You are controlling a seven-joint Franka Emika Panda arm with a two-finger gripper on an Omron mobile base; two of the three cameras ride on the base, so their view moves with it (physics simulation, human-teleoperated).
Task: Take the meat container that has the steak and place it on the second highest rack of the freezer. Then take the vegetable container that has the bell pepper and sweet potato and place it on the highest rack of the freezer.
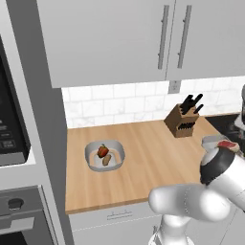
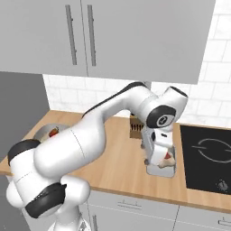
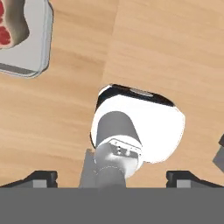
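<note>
Two dark fingertips [image 3: 43, 177] stand far apart at the bottom of the hand view, so the gripper [image 3: 111, 178] is wide open and holds nothing. It points down at the counter [image 3: 166, 52], with the robot's own white body directly below it. In the right base view the hand [image 2: 155, 151] hangs low just over the meat container [image 2: 163, 170], though whether it touches the tray is hard to tell from there.

The meat container [image 3: 24, 48] lies in the hand view's upper left corner, off to the side of the open fingers. The steak [image 3: 11, 24] rests inside it, red with a paler edge. In the left base view the same tray [image 1: 216, 141] sits at the right end of the counter, partly behind the arm, with the steak [image 1: 228, 145] showing as a red spot.

A knife block [image 1: 183, 120] stands against the tiled wall, near the meat container.

Well apart, toward the left end of the counter, sits the vegetable container [image 1: 104, 155]. The bell pepper [image 1: 103, 151] and the sweet potato [image 1: 106, 160] lie in it, touching or nearly so. A black hob [image 2: 208, 158] lies to the right of the meat container.
</note>
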